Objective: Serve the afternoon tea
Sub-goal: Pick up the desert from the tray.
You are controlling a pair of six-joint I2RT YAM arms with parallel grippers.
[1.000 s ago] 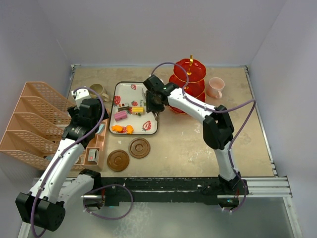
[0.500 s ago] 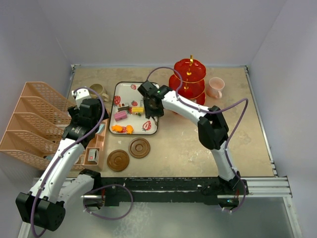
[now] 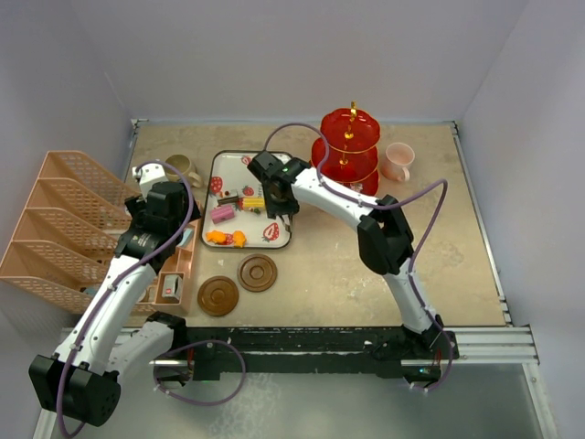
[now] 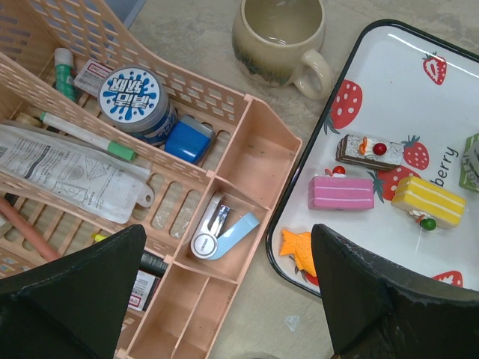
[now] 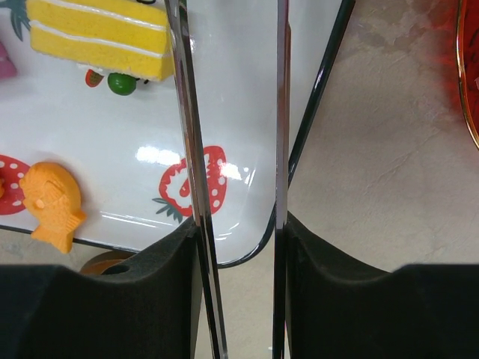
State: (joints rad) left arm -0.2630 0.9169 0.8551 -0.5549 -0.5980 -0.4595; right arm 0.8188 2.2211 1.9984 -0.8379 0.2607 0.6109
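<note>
Metal tweezers (image 5: pixel 188 142) are sitting clenched in my right claw (image 5: pixel 239 228), their two blades standing apart (the tips are running out of my wrist view). They are hanging over the near right corner of the tray (image 3: pixel 236 172). Sweets (image 4: pixel 341 193) are lying on the tray. I am seeing a yellow cake (image 5: pixel 97 37) beside the left blade and an orange fish (image 5: pixel 51 203) at the tray's near rim. My left claw (image 4: pixel 228 239) is hovering released and empty over the tray's left edge and the organiser (image 4: pixel 254 161) beside it. I am seeing the stand (image 3: pixel 347 151) standing just right of the tray's far end, with the pink mug (image 3: pixel 398 161) farther right, past it. The olive mug (image 4: pixel 278 34) is sitting off the tray's far left corner. Both coasters (image 3: pixel 257 273) are lying on the table in front of the tray's near edge.
</note>
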